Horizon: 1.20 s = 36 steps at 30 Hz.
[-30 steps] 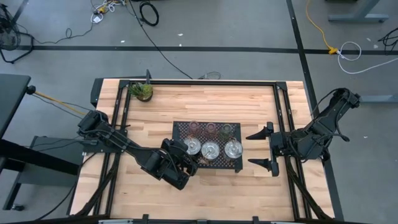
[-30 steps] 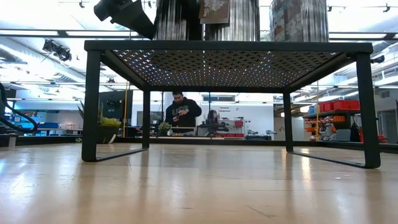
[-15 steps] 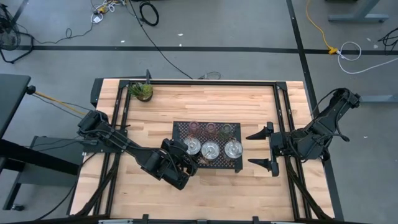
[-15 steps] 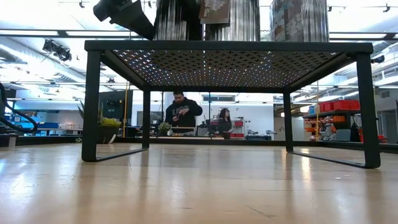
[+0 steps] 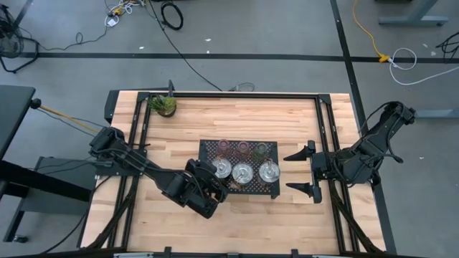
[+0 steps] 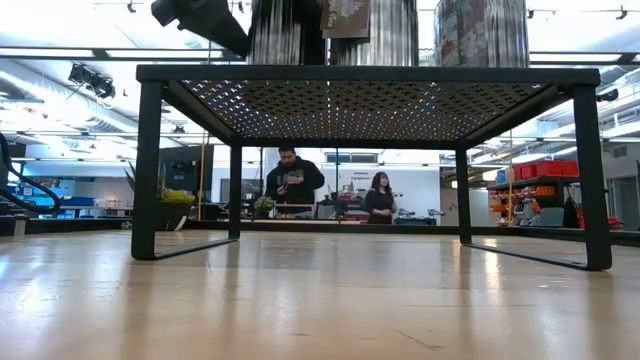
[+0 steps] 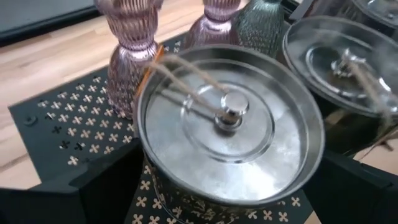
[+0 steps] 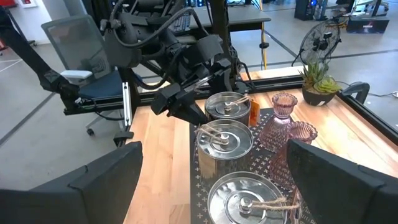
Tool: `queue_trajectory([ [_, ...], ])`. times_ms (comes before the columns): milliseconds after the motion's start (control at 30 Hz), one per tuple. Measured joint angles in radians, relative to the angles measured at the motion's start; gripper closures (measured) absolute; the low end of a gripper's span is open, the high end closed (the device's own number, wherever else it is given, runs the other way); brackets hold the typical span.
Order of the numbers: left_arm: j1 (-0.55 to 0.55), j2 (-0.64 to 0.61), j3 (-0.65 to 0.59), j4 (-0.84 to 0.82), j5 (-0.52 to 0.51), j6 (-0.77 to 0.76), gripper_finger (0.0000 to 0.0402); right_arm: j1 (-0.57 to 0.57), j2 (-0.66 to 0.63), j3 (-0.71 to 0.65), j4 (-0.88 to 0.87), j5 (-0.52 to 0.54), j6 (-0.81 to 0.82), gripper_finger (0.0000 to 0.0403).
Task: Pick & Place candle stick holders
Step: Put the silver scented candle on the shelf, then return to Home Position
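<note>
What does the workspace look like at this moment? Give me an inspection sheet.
Surface: wooden table, black perforated tray near its middle.
Job's things: three silver dishes in a row on the tray; glass holders behind them, two pink, one green.
Clutter: potted plant at a far corner.
End effectors: left end effector open around the leftmost dish; right end effector open, beside the tray, empty.
Cables: several on the floor.
Surroundings: two people beyond the table.
</note>
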Motion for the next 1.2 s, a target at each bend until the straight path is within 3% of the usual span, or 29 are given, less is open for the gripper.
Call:
queue_trajectory([
  [467, -0.004, -0.007, 0.036, -0.03, -0.011, 0.026, 0.0001, 0.0, 0.0, 0.0, 0.0, 0.0, 0.0, 0.001],
  [867, -0.016, -0.104, 0.037, -0.044, -0.04, 0.076, 0.0001, -0.002, 0.0, 0.0, -0.008, 0.008, 0.0, 0.001],
  [1000, -0.016, -0.142, 0.037, -0.035, -0.042, 0.132, 0.0001, -0.018, 0.0, 0.0, -0.018, 0.015, -0.004, 0.001],
  [1133, -0.015, -0.189, 0.037, -0.054, -0.059, 0.257, 0.0002, -0.055, -0.012, 0.0, -0.092, 0.121, -0.008, 0.001],
  [1200, -0.01, -0.219, 0.037, -0.051, -0.085, 0.38, 0.0003, -0.086, -0.041, 0.0, -0.148, 0.066, -0.026, 0.001],
])
